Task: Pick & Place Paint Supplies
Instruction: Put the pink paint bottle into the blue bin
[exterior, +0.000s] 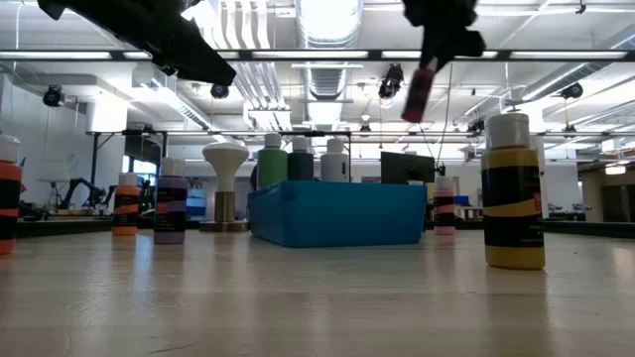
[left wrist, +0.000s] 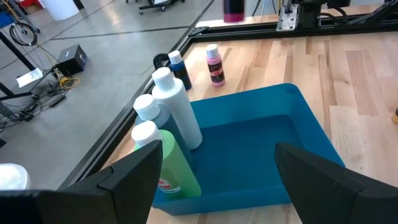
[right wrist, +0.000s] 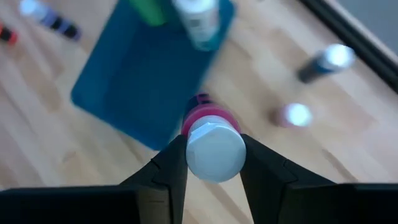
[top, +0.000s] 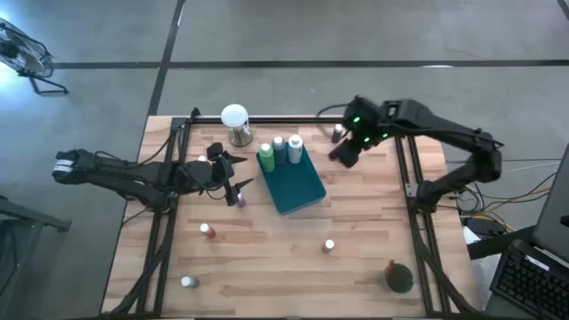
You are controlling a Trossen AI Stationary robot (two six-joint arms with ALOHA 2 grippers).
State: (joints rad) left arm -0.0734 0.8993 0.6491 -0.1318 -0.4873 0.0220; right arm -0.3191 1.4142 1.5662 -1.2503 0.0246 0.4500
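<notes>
A teal tray [top: 298,187] lies mid-table with a green bottle [left wrist: 166,163] and a dark grey and a white bottle standing at its far end. My right gripper [top: 345,151] hangs high beside the tray's far right corner, shut on a magenta bottle [exterior: 417,91] with a white cap. My left gripper [top: 233,175] hovers open at the tray's left side, its fingers [left wrist: 134,180] empty. Standing loose on the wood are a purple bottle [top: 240,198], a red one [top: 207,230], a yellow one [exterior: 514,193] and a white one [top: 188,283]. My right gripper pinches the magenta bottle by its white cap [right wrist: 214,151], one finger on each side of the cap. The fingers come from above, pointing steeply down. The bottle hangs below them, tilted, its body [right wrist: 204,115] lifted well clear of the table and tray.
A white globe on a metal base [top: 235,122] stands behind the tray. A pink bottle [left wrist: 214,65] and a blue one [left wrist: 179,68] stand near the far edge. A dark round object [top: 397,278] sits near the front right. Black frame rails [top: 413,169] run along both table sides.
</notes>
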